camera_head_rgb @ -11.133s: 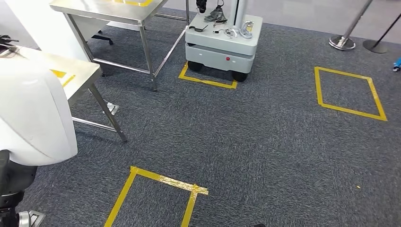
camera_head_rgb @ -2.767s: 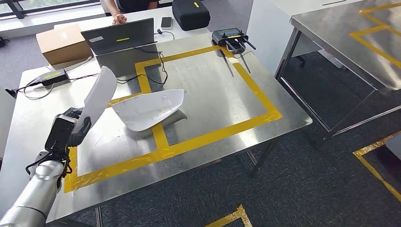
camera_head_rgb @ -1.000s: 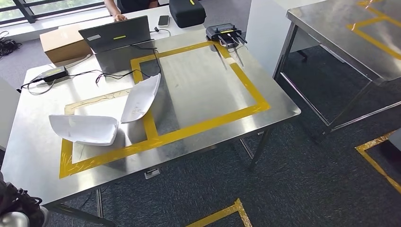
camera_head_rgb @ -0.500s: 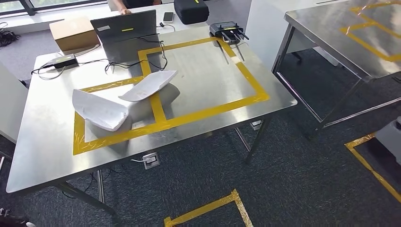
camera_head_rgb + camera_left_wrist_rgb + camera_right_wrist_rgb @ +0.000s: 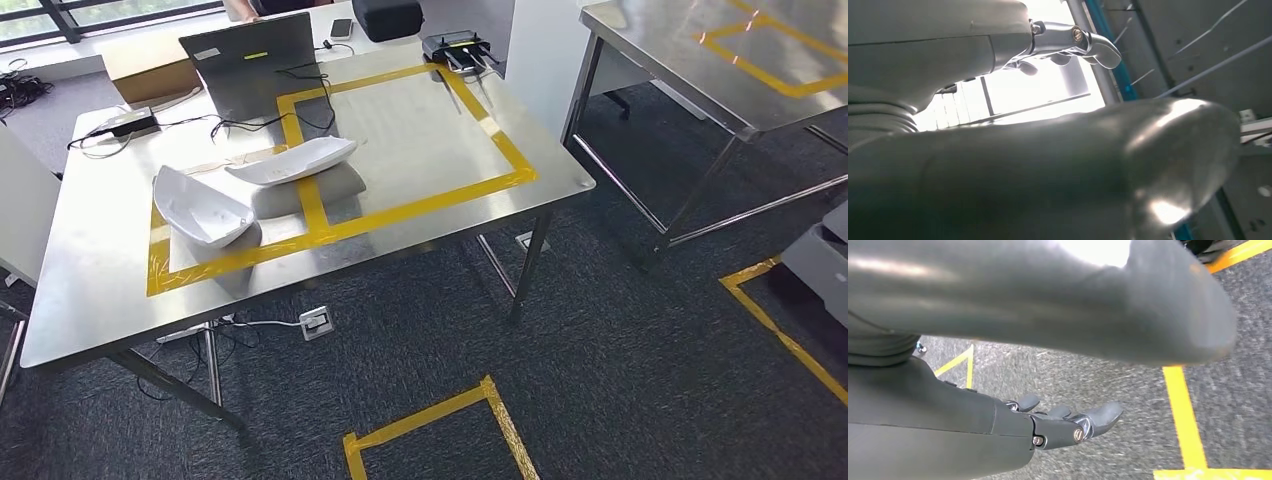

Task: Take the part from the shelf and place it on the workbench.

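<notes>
1. The part (image 5: 200, 207), a white shell, lies on the workbench (image 5: 420, 215) inside the yellow tape frame (image 5: 330, 230), just beside a second white shell (image 5: 292, 160) that straddles the frame's inner strip.
2. My left hand (image 5: 1068, 45) grasps nothing, fingers spread; my right hand (image 5: 1068, 422) hangs loose and empty over carpet.
3. The part seems tilted on its curved back, though the view is poor; a knock to the bench could rock it against its neighbour.

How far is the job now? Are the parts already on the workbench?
Done: two white curved plastic shell parts lie on the steel workbench, inside the yellow tape frame, the second across the tape. In hand: nothing; the left hand and right hand hold nothing, fingers apart. Left: placing looks finished.
</notes>
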Tool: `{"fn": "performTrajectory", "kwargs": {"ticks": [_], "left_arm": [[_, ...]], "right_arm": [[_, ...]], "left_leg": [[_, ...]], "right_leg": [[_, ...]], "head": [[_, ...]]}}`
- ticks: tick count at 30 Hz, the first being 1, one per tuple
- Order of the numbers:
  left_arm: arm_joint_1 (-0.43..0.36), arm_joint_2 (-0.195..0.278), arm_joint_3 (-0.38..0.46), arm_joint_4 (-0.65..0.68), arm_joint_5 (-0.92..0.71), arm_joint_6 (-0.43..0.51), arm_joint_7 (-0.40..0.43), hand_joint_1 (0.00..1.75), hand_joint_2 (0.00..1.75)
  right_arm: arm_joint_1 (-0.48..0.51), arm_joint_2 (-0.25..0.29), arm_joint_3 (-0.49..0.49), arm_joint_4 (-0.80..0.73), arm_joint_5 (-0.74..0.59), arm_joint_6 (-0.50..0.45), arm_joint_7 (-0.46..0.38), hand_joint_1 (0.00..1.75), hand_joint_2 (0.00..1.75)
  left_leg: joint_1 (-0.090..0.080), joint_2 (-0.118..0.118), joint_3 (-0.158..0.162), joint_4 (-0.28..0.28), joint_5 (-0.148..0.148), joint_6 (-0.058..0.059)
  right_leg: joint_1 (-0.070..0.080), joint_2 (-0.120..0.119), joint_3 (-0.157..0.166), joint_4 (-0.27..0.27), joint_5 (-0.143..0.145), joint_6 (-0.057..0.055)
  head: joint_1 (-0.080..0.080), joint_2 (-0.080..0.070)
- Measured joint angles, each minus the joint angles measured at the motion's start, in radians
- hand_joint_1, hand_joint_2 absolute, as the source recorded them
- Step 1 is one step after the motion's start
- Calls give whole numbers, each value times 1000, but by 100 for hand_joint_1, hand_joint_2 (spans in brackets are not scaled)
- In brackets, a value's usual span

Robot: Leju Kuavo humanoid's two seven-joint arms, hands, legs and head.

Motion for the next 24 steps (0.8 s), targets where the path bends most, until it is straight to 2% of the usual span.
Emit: {"fn": "performTrajectory", "kwargs": {"ticks": [1, 2, 3, 4, 5, 6, 7, 8, 10, 11, 12, 13, 15, 16, 17, 18, 19, 20, 21, 22, 23, 24], "left_arm": [[-1, -2, -8, 10, 9, 0, 0, 0, 0], [-3, -5, -19, 24, 16, 0, 1, 0, 0], [-7, -10, -31, 40, 20, 0, 1, 0, 0], [-11, -19, -42, 55, 19, 0, 2, 0, 0], [-14, -30, -50, 70, 13, 0, 2, 0, 0], [-16, -43, -57, 84, 4, 0, 2, 0, 0], [-14, -59, -61, 98, -7, 0, 1, 0, 0], [-7, -77, -64, 114, -16, 0, 1, 0, 0], [21, -115, -67, 148, -8, 0, 1, 0, 0], [38, -132, -67, 164, 11, 0, 1, 0, 0], [55, -148, -67, 178, 35, 0, 1, 0, 0], [71, -160, -67, 189, 57, 0, 2, 0, 0], [94, -179, -67, 211, 85, 0, 2, 0, 0], [100, -186, -69, 226, 96, 0, 1, 0, 0], [104, -194, -70, 244, 108, 0, 1, 0, 0], [106, -200, -72, 263, 118, 0, 2, 0, 0], [107, -206, -72, 282, 126, 0, 1, 0, 0], [105, -212, -73, 303, 134, 0, 1, 0, 0], [102, -217, -74, 325, 142, 0, 1, 0, 0], [97, -222, -75, 350, 150, 0, 1, 0, 0], [86, -228, -76, 384, 160, 0, 1, 0, 0], [69, -234, -76, 427, 170, 0, 1, 0, 0]], "right_arm": [[-2, 0, -3, 0, -11, 0, -5, 0, 0], [-5, 0, -6, 0, -21, 0, -11, 0, 0], [-7, 0, -9, 0, -26, 1, -18, 0, 0], [-10, 0, -11, 0, -24, 1, -23, 0, 0], [-12, -1, -11, 0, -18, 1, -25, 0, 0], [-14, -2, -11, 0, -11, 1, -25, 0, 0], [-15, -4, -11, -1, -4, 1, -22, 0, 0], [-16, -6, -11, -1, 4, 1, -18, 0, 0], [-14, -14, -9, -1, 26, 1, 1, 0, 0], [-12, -18, -8, -1, 37, 1, 14, 0, 0], [-9, -22, -7, -1, 44, 2, 30, 0, 0], [-6, -26, -6, -1, 49, 3, 47, 0, 0], [-3, -32, -6, -1, 55, 4, 81, 0, 0], [-3, -36, -6, -1, 58, 4, 93, 0, 0], [-3, -40, -6, -1, 61, 4, 97, 0, 0], [-3, -43, -6, -1, 62, 4, 94, 0, 0], [-3, -46, -6, -1, 62, 4, 85, 0, 0], [-3, -49, -6, -1, 63, 4, 74, 0, 0], [-4, -51, -6, -2, 65, 4, 61, 0, 0], [-5, -53, -6, -2, 67, 4, 47, 0, 0], [-5, -53, -6, -2, 71, 4, 30, 0, 0], [-5, -53, -6, -2, 76, 4, 10, 0, 0]], "left_leg": [[0, 0, -1, 47, -12, -1], [0, 0, 12, 66, 0, -1], [0, 0, 43, 49, 29, 1], [0, -1, 91, -2, 59, 5], [0, -1, 147, -77, 67, 10], [-3, -2, 200, -153, 60, 15], [-5, -3, 236, -211, 46, 21], [-9, -4, 253, -245, 31, 28], [-13, -3, 249, -257, 39, 45], [-12, 0, 241, -257, 49, 54], [-11, 2, 230, -259, 61, 63], [-10, 4, 215, -259, 74, 70], [-11, 5, 184, -257, 98, 76], [-12, 5, 169, -254, 109, 77], [-12, 5, 152, -249, 120, 76], [-12, 5, 135, -243, 130, 74], [-12, 5, 119, -236, 139, 72], [-13, 5, 104, -229, 146, 69], [-14, 5, 92, -222, 152, 65], [-14, 5, 86, -218, 159, 60], [-14, 6, 83, -216, 166, 54], [-15, 6, 82, -218, 175, 48]], "right_leg": [[1, -1, -16, 1, 13, 1], [1, -2, -32, 2, 26, 2], [2, -3, -48, 4, 39, 4], [2, -3, -62, 6, 50, 7], [2, -3, -75, 9, 62, 11], [2, -1, -85, 11, 71, 16], [2, 0, -88, 12, 81, 22], [1, 0, -89, 10, 90, 29], [-2, 3, -88, 4, 104, 46], [-4, 5, -93, 9, 95, 53], [-5, 6, -103, 29, 64, 60], [-6, 8, -117, 68, 15, 64], [-7, 8, -146, 191, -92, 70], [-7, 8, -152, 249, -116, 72], [-6, 8, -147, 284, -112, 72], [-5, 8, -126, 286, -87, 70], [-5, 9, -88, 254, -57, 67], [-4, 9, -35, 191, -40, 62], [-1, 9, 20, 115, -41, 56], [1, 10, 60, 53, -52, 50], [4, 10, 84, 12, -66, 44], [7, 9, 89, -4, -69, 39]], "head": [[0, 0], [0, 0], [0, 0], [0, 0], [0, 0], [0, 0], [1, 0], [0, 0], [-2, 0], [-3, 0], [-3, 0], [-4, 0], [-2, 0], [-2, 0], [-2, 0], [-2, 0], [-1, 0], [-1, 0], [-1, 0], [-1, 0], [-1, 0], [-1, 0]]}}
